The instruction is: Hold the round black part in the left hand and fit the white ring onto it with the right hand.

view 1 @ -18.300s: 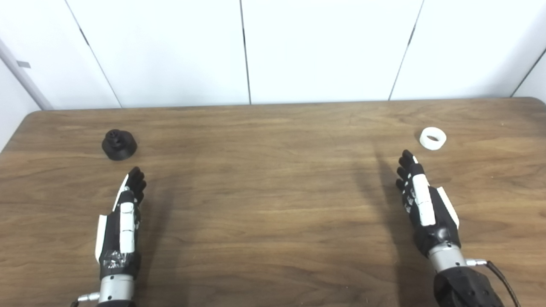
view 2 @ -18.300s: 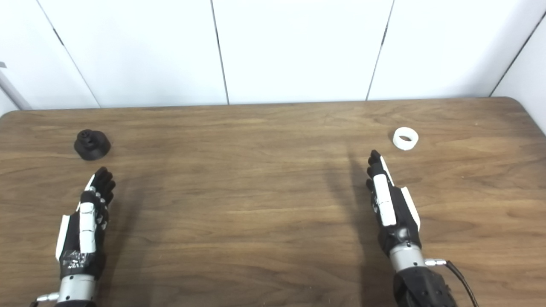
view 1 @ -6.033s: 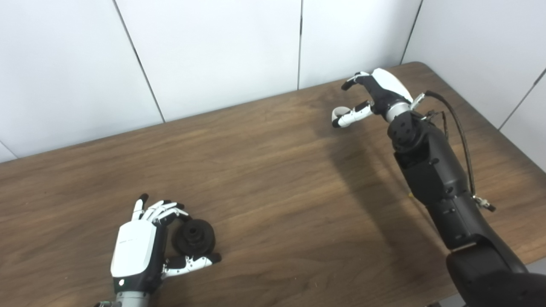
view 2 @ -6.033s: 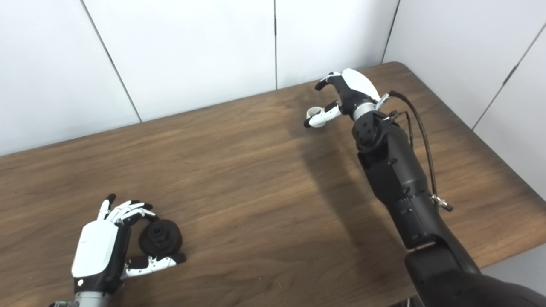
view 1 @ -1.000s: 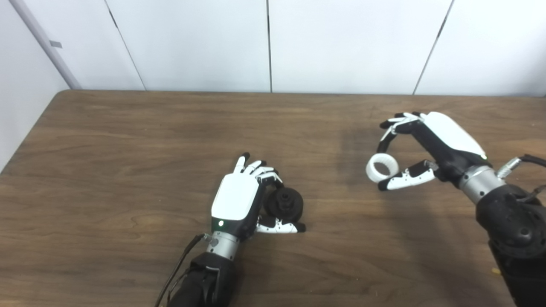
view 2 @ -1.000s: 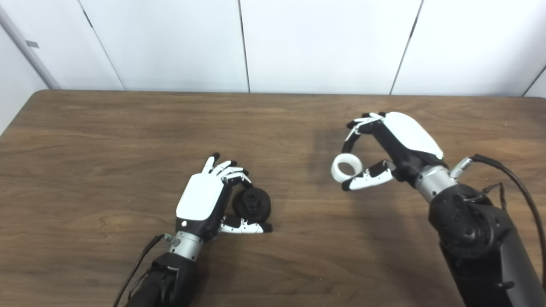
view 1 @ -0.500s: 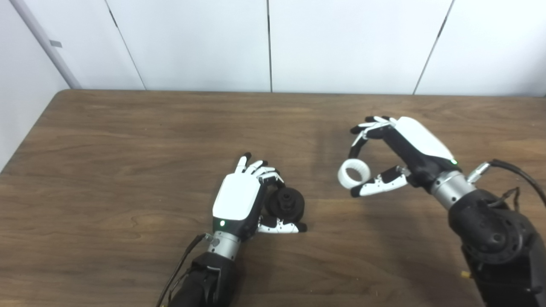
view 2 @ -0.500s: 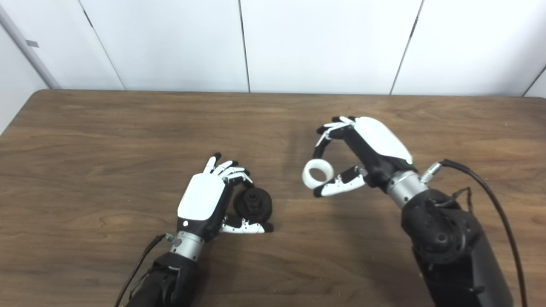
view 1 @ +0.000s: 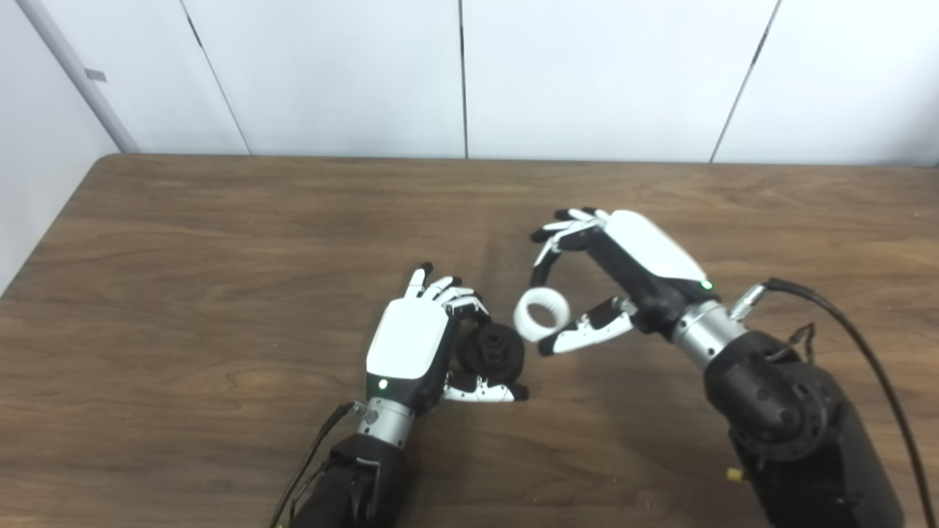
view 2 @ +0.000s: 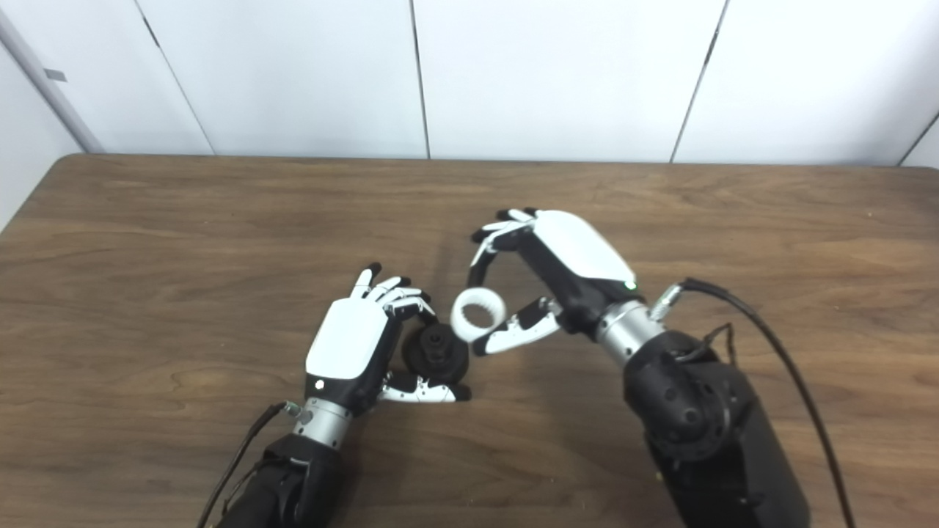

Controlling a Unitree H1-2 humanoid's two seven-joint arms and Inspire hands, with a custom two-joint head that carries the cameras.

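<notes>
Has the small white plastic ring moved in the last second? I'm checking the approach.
Yes. The small white plastic ring, held in the right hand, has travelled left across the wooden table, now nearly touching the round black part.

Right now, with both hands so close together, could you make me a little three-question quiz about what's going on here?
1. True or false: the white ring is already seated on the round black part.
2. Which hand holds the white ring: a) left hand b) right hand c) neither?
3. Fill in: the table is made of dark ____.

Key:
1. False. The ring is in the air just right of the black part, not yet on it.
2. b. It is pinched between a finger and the thumb.
3. Wood.
</notes>
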